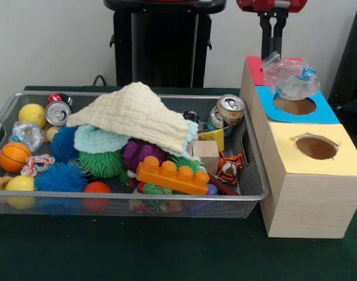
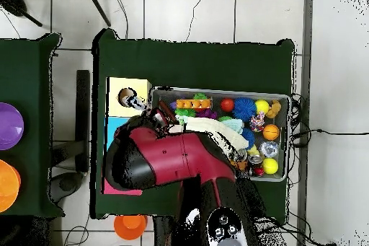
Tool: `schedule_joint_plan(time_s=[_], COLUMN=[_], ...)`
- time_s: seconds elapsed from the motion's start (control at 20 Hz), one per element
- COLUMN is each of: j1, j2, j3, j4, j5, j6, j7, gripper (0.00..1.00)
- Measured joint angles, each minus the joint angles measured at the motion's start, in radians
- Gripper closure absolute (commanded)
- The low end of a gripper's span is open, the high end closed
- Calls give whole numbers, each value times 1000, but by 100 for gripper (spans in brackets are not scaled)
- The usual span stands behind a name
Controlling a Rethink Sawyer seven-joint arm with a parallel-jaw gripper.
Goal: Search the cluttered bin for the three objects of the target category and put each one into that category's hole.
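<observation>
The tool is seen above the row of boxes, its two dark fingers close together and pinching the top of a crumpled clear plastic bag. The bag hangs directly below the tool and is in the air over the yellow-topped box, partly overlapping the hole just beneath it; a red-topped box lies behind the bag. The bag is still carried.

The step in hand is judged to be the delivery of one target object into its hole. The next move calls for the bag to be centred over the opening and released so that it drops through instead of catching on the rim; being light and crinkled, it may cling or bridge the hole.

The wire bin lies well to the side of the tool on the worktop. In it a similar shiny crumpled wrapper is seen at the end farthest from the tool, and a cream cloth covers the middle, so a further target may be hidden underneath.
</observation>
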Motion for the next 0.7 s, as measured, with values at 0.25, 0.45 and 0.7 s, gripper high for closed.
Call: schedule_joint_plan(time_s=[0.25,0.45,0.7], j1=[-1,-8,-14], j2=[24,40,57], j3=[0,0,0], j4=[0,0,0], j5=[8,19,37], j6=[-43,-56,-56], j7=[0,0,0], gripper=[100,100,100])
